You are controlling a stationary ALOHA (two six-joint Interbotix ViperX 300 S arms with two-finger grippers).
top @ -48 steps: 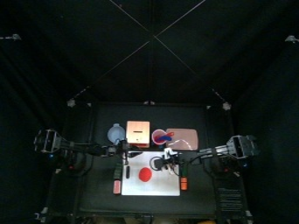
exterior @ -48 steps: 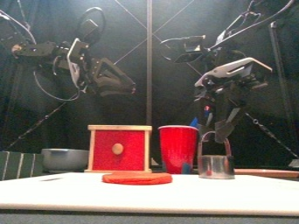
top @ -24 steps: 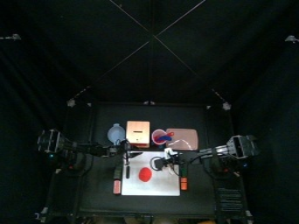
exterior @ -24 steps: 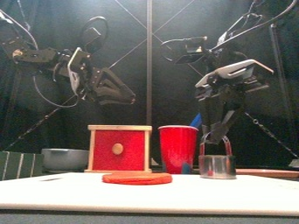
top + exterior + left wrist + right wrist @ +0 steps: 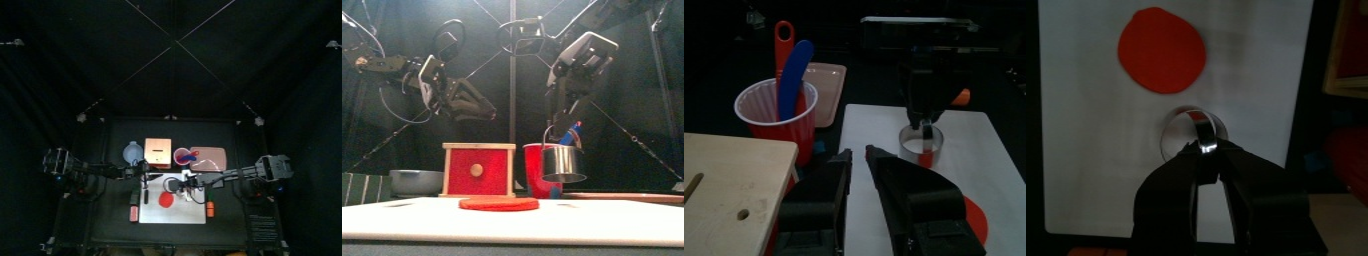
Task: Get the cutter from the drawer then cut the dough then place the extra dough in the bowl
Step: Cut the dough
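left wrist view shows one cutter (image 5: 922, 140), one dough disc (image 5: 978, 216), two knives (image 5: 796, 75).

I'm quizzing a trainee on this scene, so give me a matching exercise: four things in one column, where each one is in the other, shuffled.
1 cutter
2 dough
3 bowl
4 blue knife

A in the red cup
B flat on the white board
C left of the wooden box
D hanging from the right claw

Pairs: 1-D, 2-B, 3-C, 4-A
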